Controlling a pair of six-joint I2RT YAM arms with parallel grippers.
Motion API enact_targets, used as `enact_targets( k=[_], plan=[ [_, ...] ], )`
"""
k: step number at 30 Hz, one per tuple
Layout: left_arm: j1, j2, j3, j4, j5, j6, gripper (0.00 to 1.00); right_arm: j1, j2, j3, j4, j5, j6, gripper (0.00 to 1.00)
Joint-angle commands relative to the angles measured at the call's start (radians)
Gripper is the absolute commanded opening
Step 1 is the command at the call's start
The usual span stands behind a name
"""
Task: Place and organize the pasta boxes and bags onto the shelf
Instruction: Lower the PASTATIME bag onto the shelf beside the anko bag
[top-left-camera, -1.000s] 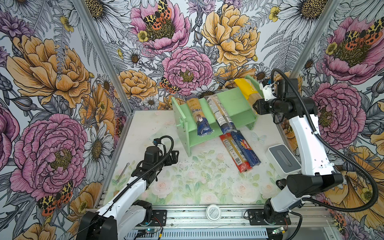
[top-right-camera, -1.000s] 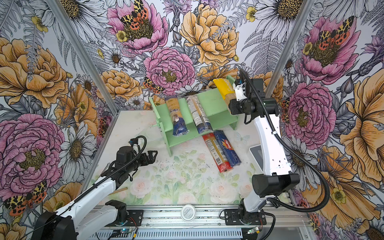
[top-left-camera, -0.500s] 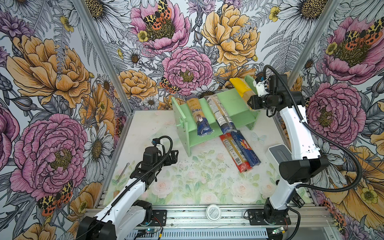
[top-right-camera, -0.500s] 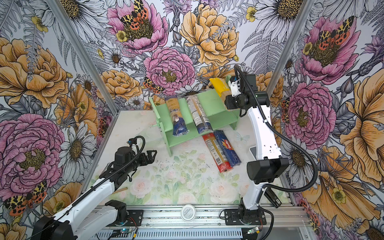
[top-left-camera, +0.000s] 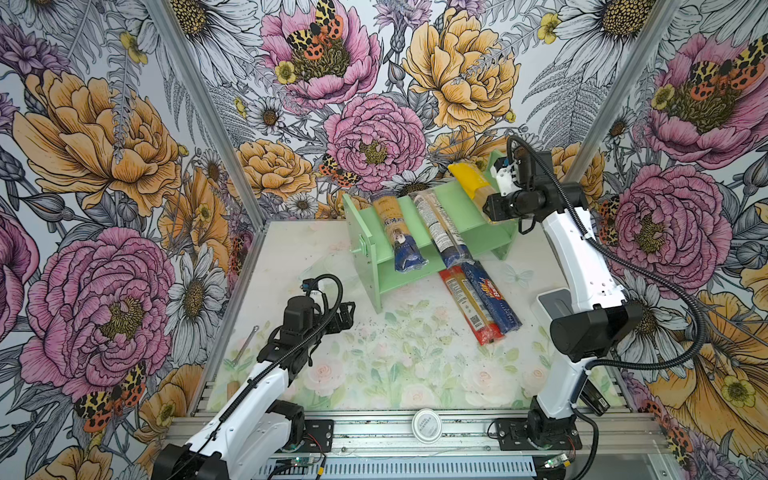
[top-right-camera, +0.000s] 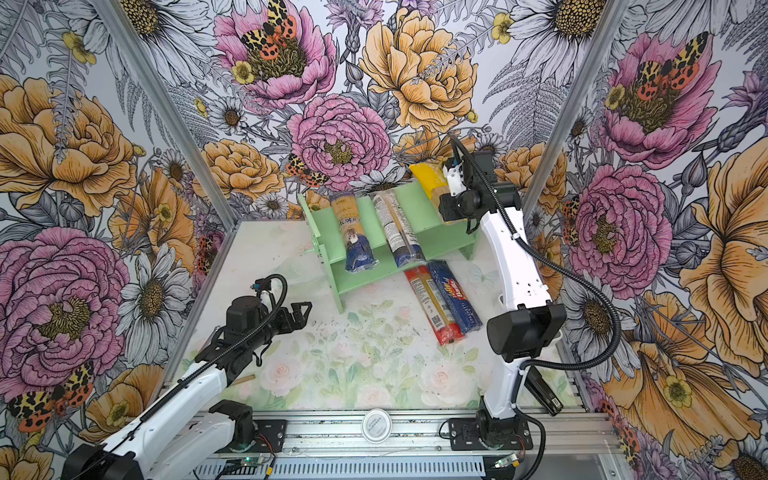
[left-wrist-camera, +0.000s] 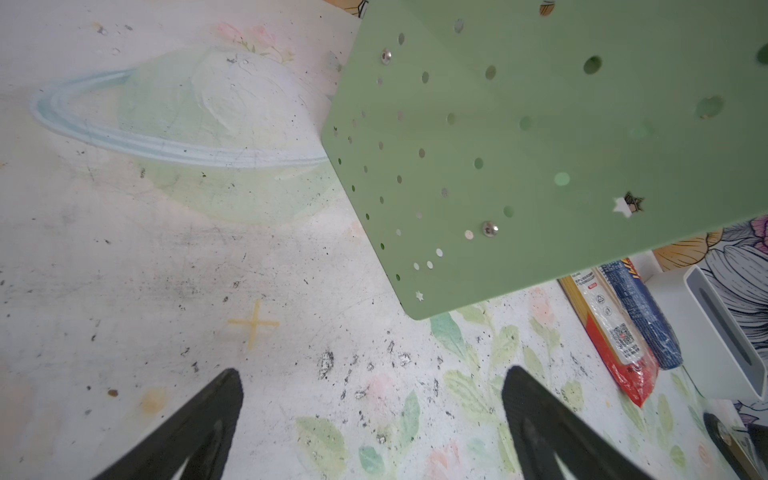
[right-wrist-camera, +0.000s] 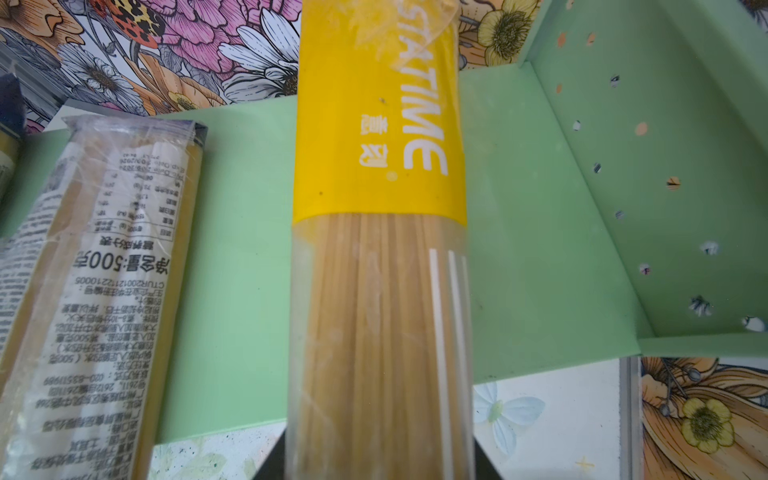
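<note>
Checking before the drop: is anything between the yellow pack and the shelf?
Nothing visible. The yellow spaghetti pack, in the right gripper, has only bare shelf board beneath it, between a clear spaghetti pack and the peg-holed side panel.

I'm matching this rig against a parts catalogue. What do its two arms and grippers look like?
The left arm and right arm have glossy white link shells with black joint housings. A black corrugated cable hose runs along each. The left gripper has black, tapered, textured fingers; the right gripper is black too, beside a white camera mount.
</note>
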Motion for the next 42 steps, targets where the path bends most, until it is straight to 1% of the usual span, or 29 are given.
enact_targets(
  k=[1, 9, 23, 24, 27, 30, 34, 36, 42],
  plan=[
    [0.011, -0.016, -0.013, -0.005, 0.008, 0.016, 0.99, 0.006, -0.017, 0.039, 0.180, 0.025, 0.011, 0.00],
    [0.019, -0.037, -0.024, -0.014, 0.011, 0.021, 0.99, 0.003, -0.018, -0.008, 0.193, 0.052, -0.001, 0.00],
    [0.028, -0.056, -0.030, -0.022, 0.014, 0.020, 0.99, 0.001, -0.028, -0.092, 0.217, 0.061, -0.003, 0.01],
    [0.027, -0.056, -0.030, -0.023, 0.014, 0.020, 0.99, 0.002, -0.029, -0.096, 0.218, 0.061, -0.003, 0.03],
    [0.028, -0.061, -0.031, -0.024, 0.014, 0.020, 0.99, 0.001, -0.030, -0.106, 0.220, 0.064, -0.006, 0.16],
    [0.029, -0.063, -0.034, -0.024, 0.014, 0.018, 0.99, 0.001, -0.030, -0.114, 0.220, 0.069, -0.007, 0.24],
    [0.029, -0.065, -0.034, -0.026, 0.015, 0.018, 0.99, 0.000, -0.030, -0.124, 0.220, 0.074, -0.011, 0.31],
    [0.031, -0.065, -0.034, -0.026, 0.015, 0.018, 0.99, -0.002, -0.032, -0.126, 0.220, 0.075, -0.013, 0.37],
    [0.031, -0.062, -0.034, -0.024, 0.014, 0.018, 0.99, -0.003, -0.035, -0.136, 0.219, 0.076, -0.026, 0.50]
  ],
)
